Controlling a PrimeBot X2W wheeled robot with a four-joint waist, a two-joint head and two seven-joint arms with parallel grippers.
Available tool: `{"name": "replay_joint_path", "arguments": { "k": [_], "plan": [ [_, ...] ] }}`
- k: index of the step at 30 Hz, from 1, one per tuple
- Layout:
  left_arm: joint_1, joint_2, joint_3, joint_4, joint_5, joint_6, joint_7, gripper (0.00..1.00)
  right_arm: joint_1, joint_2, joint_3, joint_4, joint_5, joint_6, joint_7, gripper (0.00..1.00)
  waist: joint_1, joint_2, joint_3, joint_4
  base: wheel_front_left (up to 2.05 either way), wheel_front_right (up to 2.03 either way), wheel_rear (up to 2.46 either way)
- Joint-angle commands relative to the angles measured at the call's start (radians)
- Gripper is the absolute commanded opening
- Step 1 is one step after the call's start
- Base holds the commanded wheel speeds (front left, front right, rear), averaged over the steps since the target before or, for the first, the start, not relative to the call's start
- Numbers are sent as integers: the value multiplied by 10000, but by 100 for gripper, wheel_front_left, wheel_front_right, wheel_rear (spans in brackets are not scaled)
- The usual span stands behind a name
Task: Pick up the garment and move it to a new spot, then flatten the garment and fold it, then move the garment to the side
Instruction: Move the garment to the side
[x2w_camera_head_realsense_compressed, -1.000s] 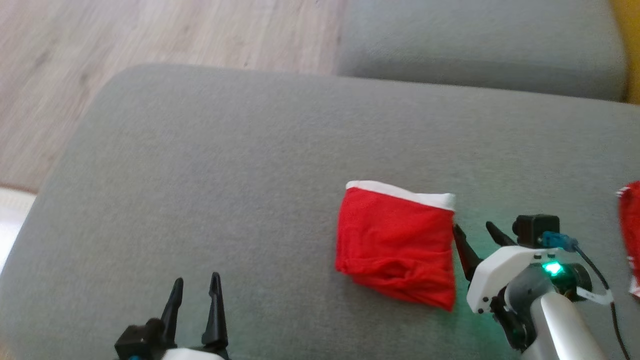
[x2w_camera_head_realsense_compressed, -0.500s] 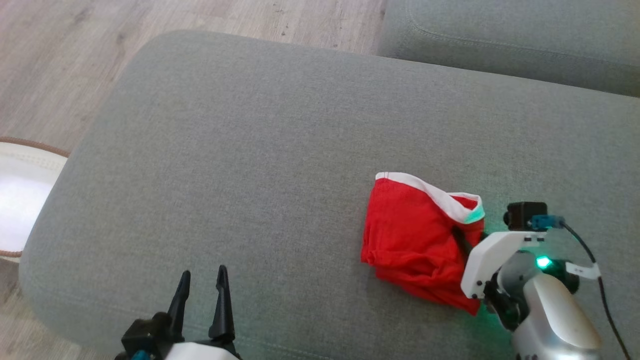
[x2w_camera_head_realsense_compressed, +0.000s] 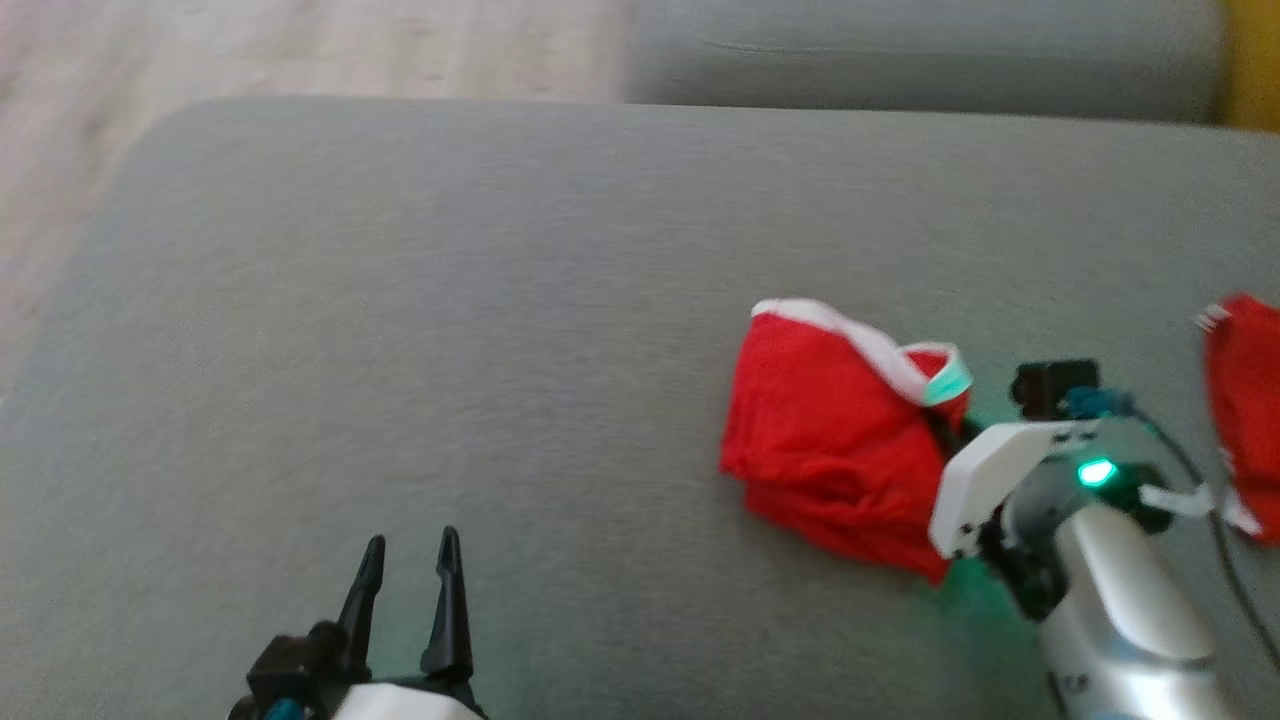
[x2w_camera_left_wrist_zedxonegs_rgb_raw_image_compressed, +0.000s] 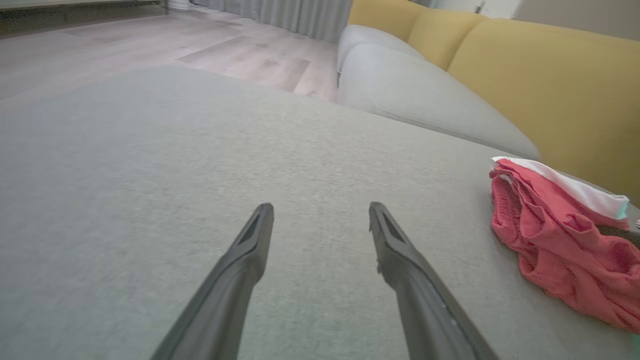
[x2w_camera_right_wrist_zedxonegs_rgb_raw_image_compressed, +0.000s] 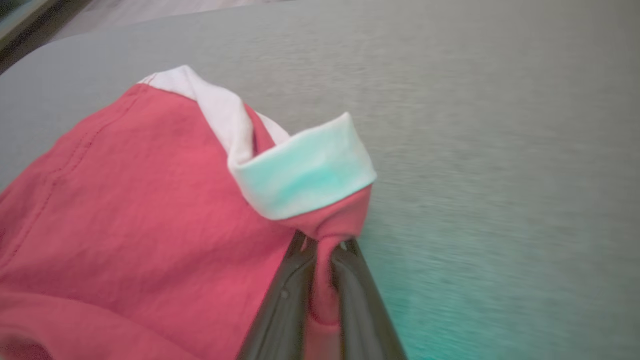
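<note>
The gray seat cushion (x2w_camera_head_realsense_compressed: 400, 300) spread wide and bare on the robot's left, its rounded far-left corner falling away to a wood floor (x2w_camera_head_realsense_compressed: 300, 50). A second gray cushion (x2w_camera_head_realsense_compressed: 900, 50) lay past the far edge, with a seam between the two. In the left wrist view a yellow backrest (x2w_camera_left_wrist_zedxonegs_rgb_raw_image_compressed: 525, 75) rose behind that second cushion.

The red garment (x2w_camera_head_realsense_compressed: 830, 440) sat folded on the right part of the cushion, well inside its edges. Its white waistband ran along the far side, from the far-left corner toward the robot's right. The bundle looked about as wide as it was deep, so no long axis could be told. Its near part was rumpled.

The right gripper (x2w_camera_right_wrist_zedxonegs_rgb_raw_image_compressed: 325, 245) was at the garment's right edge, just below the band, its two fingers pinched together on a fold of red cloth. The band's right end curled up over them, tinted green by the wrist light.

The left gripper (x2w_camera_head_realsense_compressed: 410, 537) was near the front edge, well apart from the garment, fingers spread and holding nothing.

Another red cloth (x2w_camera_head_realsense_compressed: 1245, 400) lay at the far right, apart from the garment.
</note>
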Motion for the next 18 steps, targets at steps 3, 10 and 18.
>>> {"name": "replay_joint_path", "arguments": {
  "k": [3, 10, 18],
  "plan": [
    [-700, -73, 357, -453, 194, -105, -123, 100, -590, -582, 273, -885, -145, 65, 224, 0, -1, 0, 332, -1739, 0, 0, 0],
    [-1230, -167, 93, -678, 409, -233, -12, 100, -578, -1296, 321, -2160, -61, 65, 774, 0, -1, 0, 851, -3522, 0, 0, 0],
    [-1699, -97, -93, -787, 615, -263, 237, 100, -612, -1429, 131, -3033, 62, 65, 1051, 0, -1, 0, 1372, -4472, 0, 0, 0]
  ]
}}
